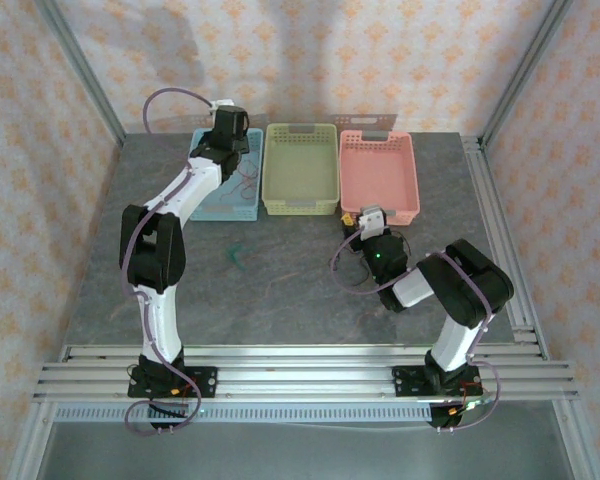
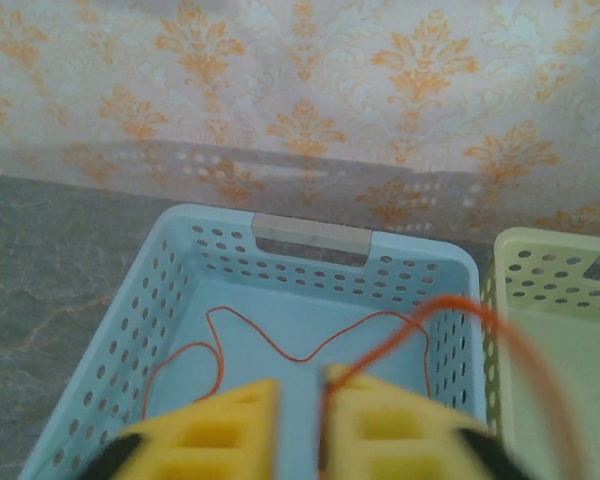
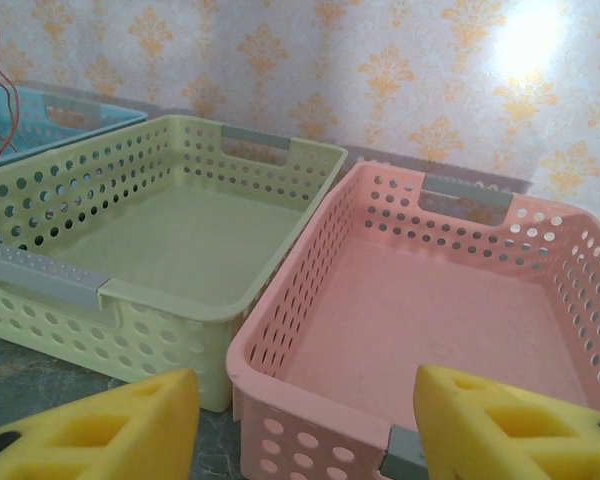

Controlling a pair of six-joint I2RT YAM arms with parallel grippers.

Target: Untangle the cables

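An orange cable [image 2: 280, 348] lies in loose loops on the floor of the blue basket [image 2: 150, 320]. One blurred strand [image 2: 460, 310] rises from it to my left gripper [image 2: 300, 390], which hangs over the basket. Its yellow jaws stand a little apart and the basket floor shows through the gap. The strand lies against the inner face of the right finger [image 2: 380, 420]. A small green cable [image 1: 235, 256] lies on the grey table in front of the baskets. My right gripper [image 3: 305, 410] is open and empty, low before the pink basket [image 3: 430, 320].
Three baskets stand in a row at the back: blue [image 1: 212, 205], green [image 1: 300, 168] and pink [image 1: 380, 175]. The green and pink ones hold nothing. Patterned walls and metal frame posts close in the table [image 1: 280, 290].
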